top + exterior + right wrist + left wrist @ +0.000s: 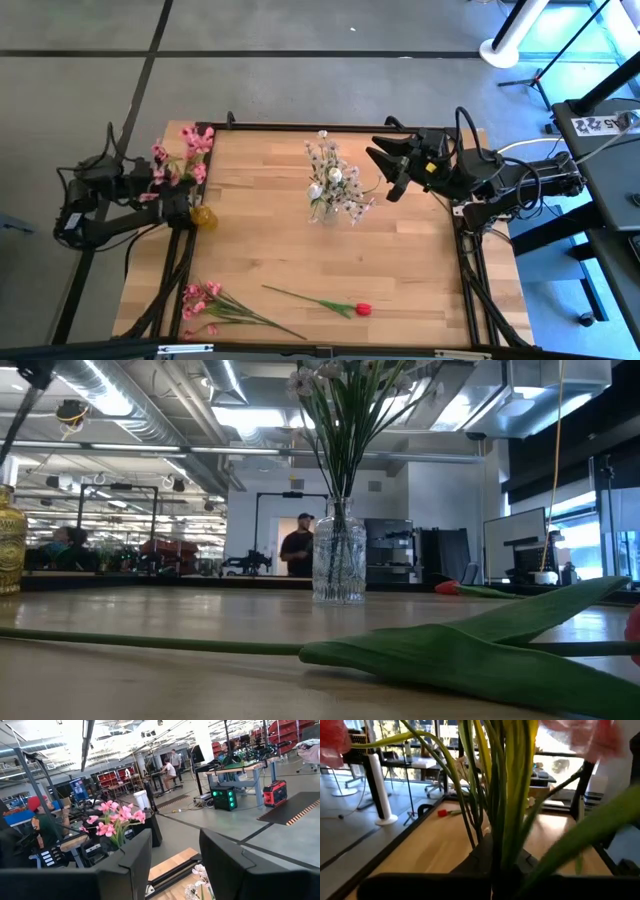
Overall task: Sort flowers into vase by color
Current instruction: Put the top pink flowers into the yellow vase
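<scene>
My left gripper (178,203) is at the table's left edge, shut on a bunch of pink flowers (182,158), beside a small yellow vase (203,216). In the left wrist view their green stems (507,795) rise in front of the camera. A clear glass vase (338,565) holding white blossom sprigs (332,180) stands at the table's middle. My right gripper (386,170) hovers open just right of it, holding nothing. Another pink spray (205,300) and a red tulip (345,306) lie flat near the front edge. My left gripper has several green stems (502,860) of the pink flowers between its two dark fingers (480,862), coming at them about level from the table's left. The stems stand roughly upright with the blossoms (590,737) above. Their lower ends are hidden below the gripper.
A long green leaf and stem (480,650) lie close to the low camera at the front edge. The black table frame (470,250) runs along the sides. Bare wood lies between the two vases and in front of the glass vase. People stand in the room beyond.
</scene>
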You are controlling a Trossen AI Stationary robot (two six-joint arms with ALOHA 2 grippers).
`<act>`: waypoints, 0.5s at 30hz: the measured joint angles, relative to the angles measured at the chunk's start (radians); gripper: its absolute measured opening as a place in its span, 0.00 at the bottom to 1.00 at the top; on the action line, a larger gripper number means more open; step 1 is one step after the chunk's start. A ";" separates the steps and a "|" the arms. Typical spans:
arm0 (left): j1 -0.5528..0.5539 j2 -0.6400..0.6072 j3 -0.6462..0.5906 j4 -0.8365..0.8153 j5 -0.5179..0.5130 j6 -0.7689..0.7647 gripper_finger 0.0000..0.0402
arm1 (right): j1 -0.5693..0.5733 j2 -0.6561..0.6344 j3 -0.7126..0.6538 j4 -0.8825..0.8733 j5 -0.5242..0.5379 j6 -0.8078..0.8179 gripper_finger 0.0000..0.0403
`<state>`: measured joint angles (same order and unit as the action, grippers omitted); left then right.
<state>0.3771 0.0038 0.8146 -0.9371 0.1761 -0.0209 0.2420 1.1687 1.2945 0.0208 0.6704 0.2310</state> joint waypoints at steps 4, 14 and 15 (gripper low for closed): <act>0.000 0.000 0.077 -0.106 0.001 -0.011 0.06 | 0.000 0.000 0.000 -0.002 0.000 0.000 0.41; 0.000 0.000 0.137 -0.453 -0.003 -0.250 0.13 | 0.000 0.000 0.000 -0.026 0.072 -0.002 0.41; 0.000 0.000 0.137 -0.477 -0.003 -0.258 0.14 | 0.000 0.000 0.000 -0.027 0.080 -0.002 0.41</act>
<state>0.3771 0.0040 0.9512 -1.4141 0.1734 -0.2785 0.2420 1.1687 1.2945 -0.0059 0.7505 0.2291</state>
